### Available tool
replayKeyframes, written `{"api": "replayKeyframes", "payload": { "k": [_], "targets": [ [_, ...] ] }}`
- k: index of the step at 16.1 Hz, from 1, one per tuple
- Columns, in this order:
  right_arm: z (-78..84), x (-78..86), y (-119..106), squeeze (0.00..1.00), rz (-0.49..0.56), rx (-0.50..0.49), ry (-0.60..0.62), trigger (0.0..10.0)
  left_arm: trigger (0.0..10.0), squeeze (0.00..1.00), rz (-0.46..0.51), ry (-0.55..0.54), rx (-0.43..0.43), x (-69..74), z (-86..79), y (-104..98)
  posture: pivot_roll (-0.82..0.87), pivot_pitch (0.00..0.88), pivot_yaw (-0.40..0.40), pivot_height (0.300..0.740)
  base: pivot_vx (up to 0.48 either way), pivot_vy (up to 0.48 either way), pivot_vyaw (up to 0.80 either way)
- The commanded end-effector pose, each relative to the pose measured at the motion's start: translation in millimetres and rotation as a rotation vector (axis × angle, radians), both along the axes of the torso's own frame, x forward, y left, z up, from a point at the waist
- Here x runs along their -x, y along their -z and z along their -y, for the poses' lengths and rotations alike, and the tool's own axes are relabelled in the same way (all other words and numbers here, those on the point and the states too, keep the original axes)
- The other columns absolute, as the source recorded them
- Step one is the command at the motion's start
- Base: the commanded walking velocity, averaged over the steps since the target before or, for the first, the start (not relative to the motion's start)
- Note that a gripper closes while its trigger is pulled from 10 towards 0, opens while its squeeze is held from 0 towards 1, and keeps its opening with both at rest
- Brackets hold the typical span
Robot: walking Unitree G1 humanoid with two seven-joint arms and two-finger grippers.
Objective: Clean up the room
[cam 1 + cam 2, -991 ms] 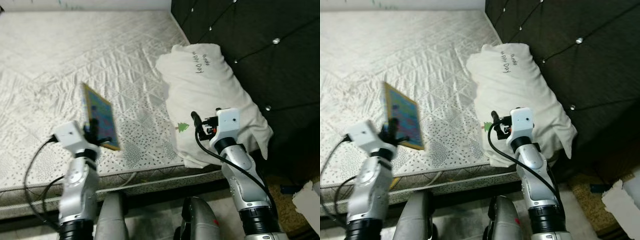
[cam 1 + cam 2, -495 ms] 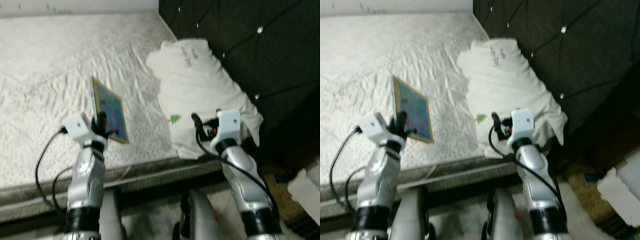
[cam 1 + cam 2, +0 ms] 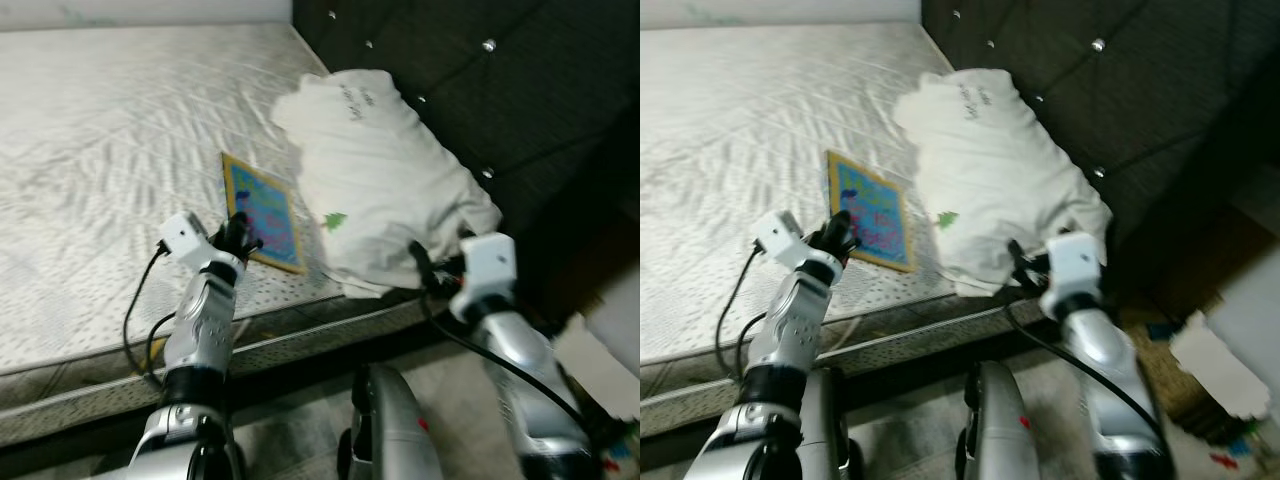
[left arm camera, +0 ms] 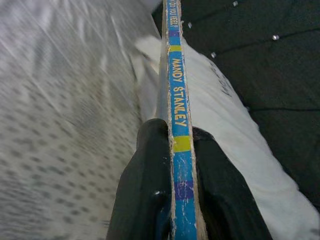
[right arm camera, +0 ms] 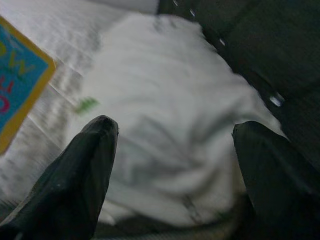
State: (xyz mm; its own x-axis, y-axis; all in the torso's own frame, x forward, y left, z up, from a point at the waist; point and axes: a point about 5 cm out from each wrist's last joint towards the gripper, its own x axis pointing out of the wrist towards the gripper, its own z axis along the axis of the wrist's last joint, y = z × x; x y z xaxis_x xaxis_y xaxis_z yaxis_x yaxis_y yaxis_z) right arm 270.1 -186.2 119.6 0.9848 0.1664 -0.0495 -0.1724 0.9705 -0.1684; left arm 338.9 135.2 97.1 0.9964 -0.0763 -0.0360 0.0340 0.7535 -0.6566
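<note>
lowering now toward the white quilted mattress (image 3: 100,130), the thin blue yellow-bordered picture book (image 3: 262,212) stays pinched in the left gripper (image 3: 238,235); right gripper (image 5: 172,165) gapes empty.

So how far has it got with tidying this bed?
Nothing looks finished yet. In hand: the left tool is clamped on a thin colourful book, held over the mattress beside the white pillow. The right tool hangs open near the pillow. Left: putting the book away.
</note>
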Motion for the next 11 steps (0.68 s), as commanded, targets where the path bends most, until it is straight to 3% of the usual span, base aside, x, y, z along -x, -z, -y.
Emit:
{"api": "replayKeyframes", "payload": {
  "k": [1,5,8,11],
  "targets": [
    [9.5,5.0,-8.2,0.00,0.011,0.030,0.012,10.0,10.0,0.00,0.007,0.010,0.036,-6.2,4.9,-2.3,-0.19,0.132,-0.075,0.574,0.000,0.000,0.00],
    [34.1,23.0,-15.5,0.00,-0.009,0.107,0.033,10.0,10.0,0.00,-0.007,-0.091,0.039,-16.1,-5.2,-1.0,-0.24,0.183,-0.094,0.574,0.000,0.000,0.00],
    [37.4,24.3,-14.9,0.00,-0.022,0.121,0.034,10.0,10.0,0.00,0.065,-0.176,-0.032,-17.0,-22.2,-10.3,-0.23,0.188,-0.098,0.574,0.000,0.000,0.00],
    [35.6,23.7,-15.2,0.00,-0.025,0.121,0.032,10.0,10.0,0.00,0.057,-0.184,-0.028,-15.3,-25.0,-5.7,-0.23,0.188,-0.101,0.574,0.000,0.000,0.00]
  ]
}}
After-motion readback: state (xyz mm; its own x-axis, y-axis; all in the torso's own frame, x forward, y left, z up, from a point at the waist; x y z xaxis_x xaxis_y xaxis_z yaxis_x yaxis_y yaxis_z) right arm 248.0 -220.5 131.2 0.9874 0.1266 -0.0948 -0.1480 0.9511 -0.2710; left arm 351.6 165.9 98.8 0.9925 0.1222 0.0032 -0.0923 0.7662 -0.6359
